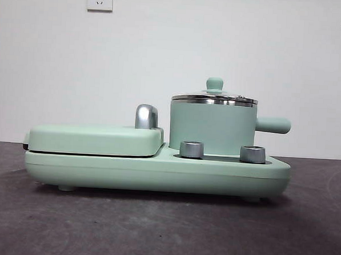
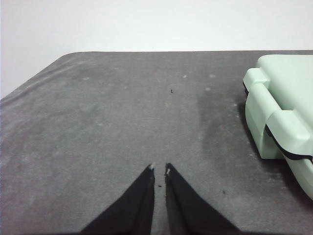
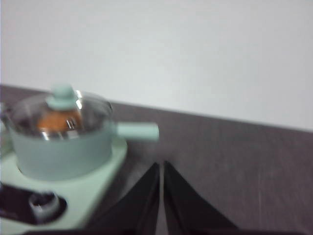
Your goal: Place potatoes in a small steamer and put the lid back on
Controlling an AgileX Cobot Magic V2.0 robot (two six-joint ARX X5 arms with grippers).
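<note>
The mint-green steamer (image 1: 211, 129) stands upright on the right of the cooker base (image 1: 157, 171), stubby handle pointing right, glass lid (image 1: 214, 97) seated level over the orange potato (image 3: 55, 120), while the left gripper (image 2: 159, 169) and right gripper (image 3: 161, 164) wait clenched, empty.

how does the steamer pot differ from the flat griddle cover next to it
The small steamer is a tall cylinder with a steel rim; the griddle cover is low, flat and mostly green. The steamer carries a glass lid with a knob and has a stubby side handle; the griddle cover has a chrome handle instead. Through the lid the right wrist view shows an orange potato inside. Both are mint green and sit on the same base.
</note>
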